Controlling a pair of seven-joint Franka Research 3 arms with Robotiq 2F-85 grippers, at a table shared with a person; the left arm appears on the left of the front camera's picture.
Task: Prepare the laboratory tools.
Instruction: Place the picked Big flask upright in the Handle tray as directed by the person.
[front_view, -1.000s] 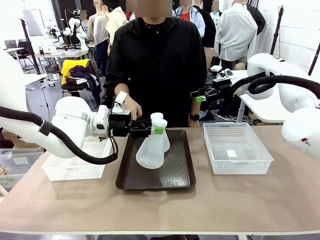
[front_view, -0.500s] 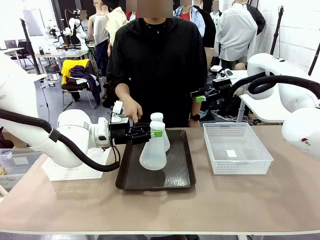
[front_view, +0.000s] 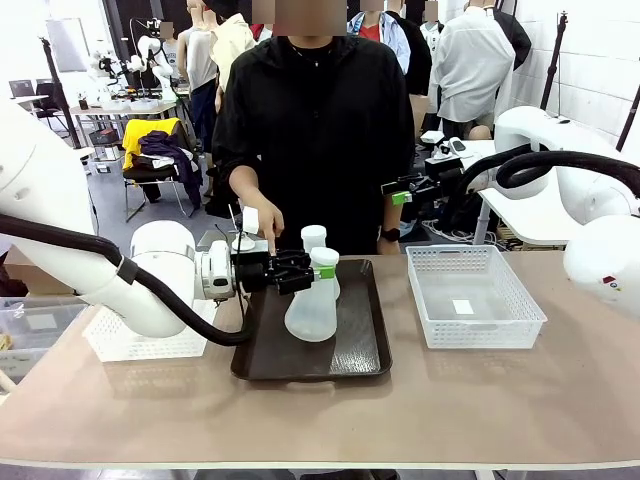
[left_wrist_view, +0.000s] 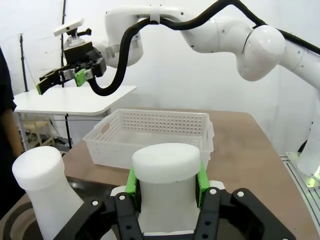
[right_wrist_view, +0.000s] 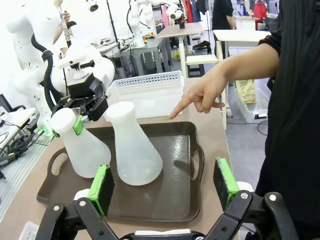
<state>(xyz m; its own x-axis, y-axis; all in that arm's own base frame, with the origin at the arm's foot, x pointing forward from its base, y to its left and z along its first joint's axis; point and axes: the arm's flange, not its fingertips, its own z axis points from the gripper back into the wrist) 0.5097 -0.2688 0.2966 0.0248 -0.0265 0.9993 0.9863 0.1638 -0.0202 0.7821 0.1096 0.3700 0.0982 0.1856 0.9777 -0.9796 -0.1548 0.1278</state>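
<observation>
Up close, left tool (left_wrist_view: 166, 187) clamped on near flask (left_wrist_view: 165, 185) neck; right tool (right_wrist_view: 164, 187) wide, empty.

The near flask (front_view: 312, 305) hides most of the far flask (front_view: 316, 238) behind it.

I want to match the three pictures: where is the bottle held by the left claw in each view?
Front view: bottle at centre, on the brown tray.
Left wrist view: bottom centre, its neck between the pads.
Right wrist view: left side.
Shared landmark: second bottle beside it.
</observation>
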